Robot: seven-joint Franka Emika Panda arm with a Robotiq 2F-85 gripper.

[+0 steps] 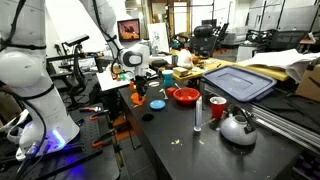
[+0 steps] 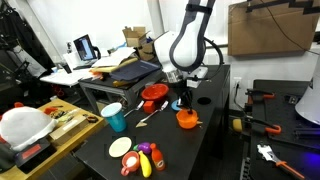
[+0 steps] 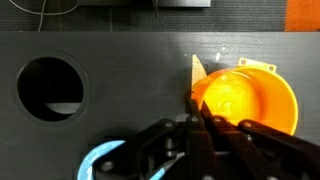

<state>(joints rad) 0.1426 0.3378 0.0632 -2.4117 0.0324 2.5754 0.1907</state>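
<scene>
Nearest the wrist camera, my black gripper (image 3: 197, 125) was closed tight, pinching the rim of the small round orange plastic bowl (image 3: 248, 100).

The table (image 3: 120, 45) is coloured black all over. The orange cup (image 3: 250, 100) is seen in bright orange, with a yellow shine inside. The fingers (image 3: 160, 140) are coloured black. In an exterior view, a bowl (image 1: 185, 96) is coloured red, a kettle (image 1: 238, 127) silver, a cup (image 1: 217, 108) red and a lid (image 1: 238, 82) grey-blue. A blue cup (image 2: 115, 117) and a white arm (image 2: 185, 45) are also shown.
</scene>
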